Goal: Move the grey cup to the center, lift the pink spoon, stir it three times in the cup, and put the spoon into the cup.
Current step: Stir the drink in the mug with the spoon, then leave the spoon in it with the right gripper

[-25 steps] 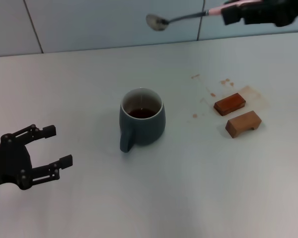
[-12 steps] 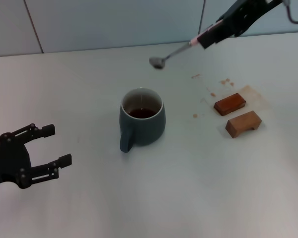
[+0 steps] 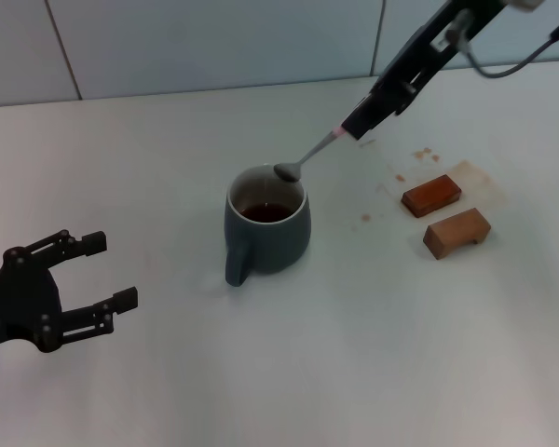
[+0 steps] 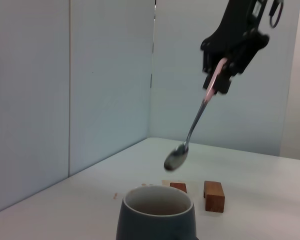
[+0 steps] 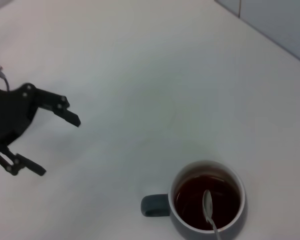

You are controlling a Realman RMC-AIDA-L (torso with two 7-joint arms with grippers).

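Right gripper (image 3: 361,122) clamps the pink spoon (image 3: 309,158) above the grey cup (image 3: 265,223); left gripper (image 3: 101,274) spread apart.

The cup (image 3: 265,221) is a rounded blue-grey mug, upright, white inside, holding dark brown liquid, its handle turned toward the robot. The spoon (image 3: 309,158) slants down from the right gripper (image 3: 361,123), which pinches its pink handle; its silver bowl hangs above the cup's mouth.
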